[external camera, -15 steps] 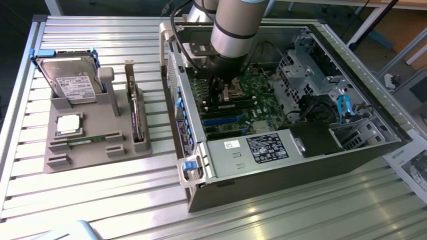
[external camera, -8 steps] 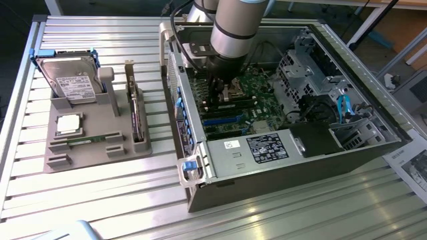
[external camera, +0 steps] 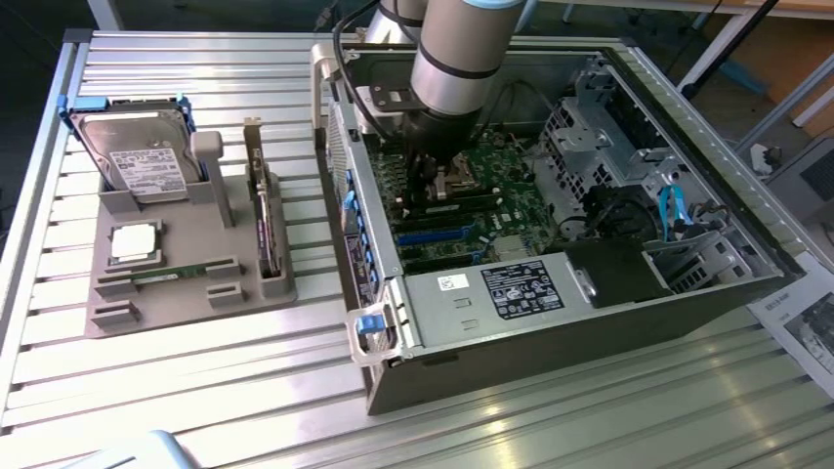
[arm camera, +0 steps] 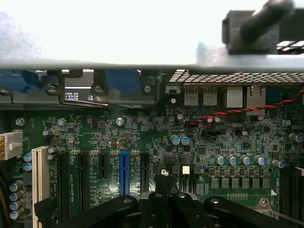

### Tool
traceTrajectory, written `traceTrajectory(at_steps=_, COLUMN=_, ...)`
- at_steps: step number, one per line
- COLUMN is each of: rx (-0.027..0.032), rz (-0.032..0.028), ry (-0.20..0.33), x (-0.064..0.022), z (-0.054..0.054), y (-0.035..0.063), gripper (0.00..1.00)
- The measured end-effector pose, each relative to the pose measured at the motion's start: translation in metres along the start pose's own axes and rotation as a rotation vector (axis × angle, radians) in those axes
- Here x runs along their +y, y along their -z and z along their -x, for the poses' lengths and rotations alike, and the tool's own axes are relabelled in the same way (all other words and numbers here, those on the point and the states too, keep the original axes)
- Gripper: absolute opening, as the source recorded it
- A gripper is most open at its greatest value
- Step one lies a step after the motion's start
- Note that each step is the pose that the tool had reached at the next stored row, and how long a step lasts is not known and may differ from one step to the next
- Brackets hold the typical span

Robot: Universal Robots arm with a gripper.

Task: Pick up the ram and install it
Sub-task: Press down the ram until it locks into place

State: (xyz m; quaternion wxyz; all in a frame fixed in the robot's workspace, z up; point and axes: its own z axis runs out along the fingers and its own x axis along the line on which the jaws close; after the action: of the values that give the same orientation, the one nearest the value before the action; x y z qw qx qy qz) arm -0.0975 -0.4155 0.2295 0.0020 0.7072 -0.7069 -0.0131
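Inside the open computer case (external camera: 573,293), the gripper (external camera: 428,200) sits low over the motherboard (arm camera: 156,137), fingers pressed together. Well apart, the ram (external camera: 167,277) lies in the grey holder (external camera: 117,318) on the table (external camera: 195,391).

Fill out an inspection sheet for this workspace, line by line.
Surface: slatted metal table, with a grey parts holder and an open computer case on it.
Job's things: ram stands on edge in the holder's rear ram slot, apart from the arm; motherboard exposed in the case.
Clutter: hard drive, processor chip and upright expansion card, all in the holder.
Grippers: gripper shut, down inside the case over the motherboard; whether it holds anything cannot be told.
Cables: blue cable in the case; red and black twisted wires across the board.
Surroundings: printed sheet at the exterior view's right.
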Motion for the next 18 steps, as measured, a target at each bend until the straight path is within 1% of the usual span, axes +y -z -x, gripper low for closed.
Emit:
traceTrajectory(at_steps=5, rx=-0.0002, rz=-0.0001, ry=0.000, x=0.0000, z=0.000, y=-0.0002, gripper=0.10)
traceTrajectory(at_steps=8, rx=-0.0013, rz=-0.0010, ry=0.000, x=-0.0001, z=0.000, y=0.0027, gripper=0.10)
traceTrajectory(at_steps=9, rx=-0.0001, rz=-0.0001, ry=0.000, x=0.0001, z=0.000, y=0.0050, gripper=0.10)
traceTrajectory(at_steps=14, rx=0.0008, rz=0.0003, ry=0.000, x=0.0003, z=0.000, y=0.0171, gripper=0.10)
traceTrajectory(at_steps=16, rx=0.0020, rz=0.0007, ry=0.000, x=0.0004, z=0.000, y=0.0290, gripper=0.10)
traceTrajectory(at_steps=18, rx=0.0025, rz=0.0008, ry=0.000, x=0.0004, z=0.001, y=0.0349, gripper=0.10)
